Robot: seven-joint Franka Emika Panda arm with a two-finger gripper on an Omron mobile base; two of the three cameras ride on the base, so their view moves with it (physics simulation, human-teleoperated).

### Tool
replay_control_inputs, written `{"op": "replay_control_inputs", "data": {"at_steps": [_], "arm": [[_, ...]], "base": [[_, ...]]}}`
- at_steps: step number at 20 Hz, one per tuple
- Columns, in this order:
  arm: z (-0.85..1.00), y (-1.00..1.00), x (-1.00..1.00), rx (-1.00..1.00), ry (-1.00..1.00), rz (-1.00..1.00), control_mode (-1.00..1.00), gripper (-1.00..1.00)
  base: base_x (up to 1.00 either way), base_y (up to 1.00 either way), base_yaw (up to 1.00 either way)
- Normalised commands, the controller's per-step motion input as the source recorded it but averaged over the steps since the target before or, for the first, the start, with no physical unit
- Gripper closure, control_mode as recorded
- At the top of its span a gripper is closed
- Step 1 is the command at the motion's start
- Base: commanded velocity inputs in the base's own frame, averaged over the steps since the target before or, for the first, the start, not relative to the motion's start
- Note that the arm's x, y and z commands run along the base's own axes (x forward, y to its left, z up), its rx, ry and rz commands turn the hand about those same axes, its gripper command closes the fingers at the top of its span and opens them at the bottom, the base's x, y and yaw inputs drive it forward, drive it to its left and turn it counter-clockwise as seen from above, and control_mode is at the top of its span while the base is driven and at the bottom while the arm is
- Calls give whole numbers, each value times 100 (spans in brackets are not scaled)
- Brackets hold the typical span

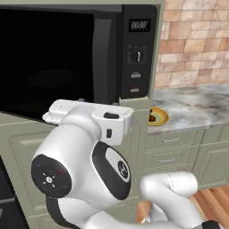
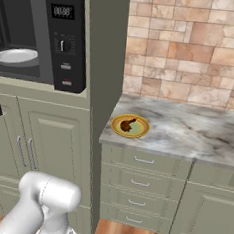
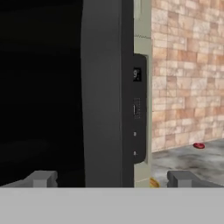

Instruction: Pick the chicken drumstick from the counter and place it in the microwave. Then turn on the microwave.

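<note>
Before the gripper [image 3: 111, 178], the microwave [image 3: 105, 92] door.

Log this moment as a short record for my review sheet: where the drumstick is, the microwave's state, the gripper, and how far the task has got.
drumstick: chicken drumstick lies on the yellow-green plate, untouched
plate position: on the counter, at its end nearest the microwave cabinet
microwave: microwave looks open, white turntable visible inside, empty
gripper: gripper open, empty, facing the microwave's front edge
task stage: pick not yet done; nothing placed
</note>
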Motion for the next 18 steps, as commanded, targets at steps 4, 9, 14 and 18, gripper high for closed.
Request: {"op": "replay_control_inputs", "data": {"at_steps": [4,9,14,18], "arm": [[0,-30,-37,4,-5,7,-100,-100],[0,-40,-30,8,-5,10,-100,-100],[-2,-39,-16,7,-2,20,-100,-100],[0,-47,-1,6,0,25,-100,-100]], "base": [[0,0,0],[0,0,0],[0,0,0],[0,0,0]]}}
